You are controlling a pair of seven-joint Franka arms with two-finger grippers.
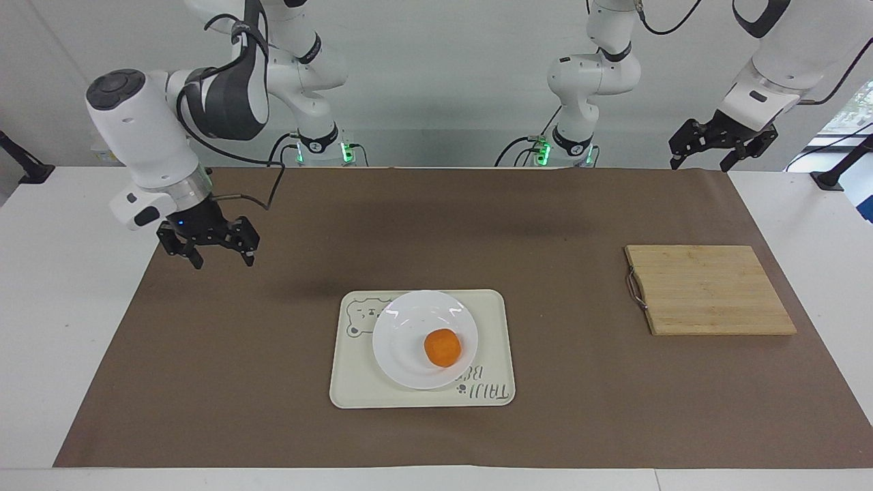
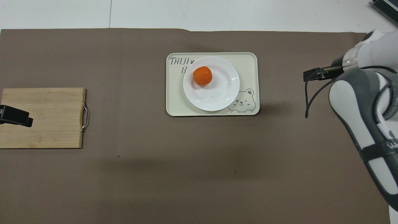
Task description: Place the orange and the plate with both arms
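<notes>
The orange (image 1: 442,347) lies in the white plate (image 1: 402,327), on the part of the well farther from the robots. The plate sits on a cream tray. In the overhead view the orange (image 2: 202,76) and the plate (image 2: 224,93) show the same. My right gripper (image 1: 222,258) is open and empty. It hangs above the brown mat toward the right arm's end of the table, well apart from the tray. My left gripper (image 1: 701,162) is open and empty, raised high at the left arm's end. Its tip (image 2: 15,115) shows over the wooden board.
The cream tray with a bear drawing (image 1: 354,389) lies mid-table on the brown mat (image 1: 273,409). A bamboo cutting board with a metal handle (image 1: 709,290) lies toward the left arm's end. The right arm's forearm (image 2: 357,124) covers that end of the mat in the overhead view.
</notes>
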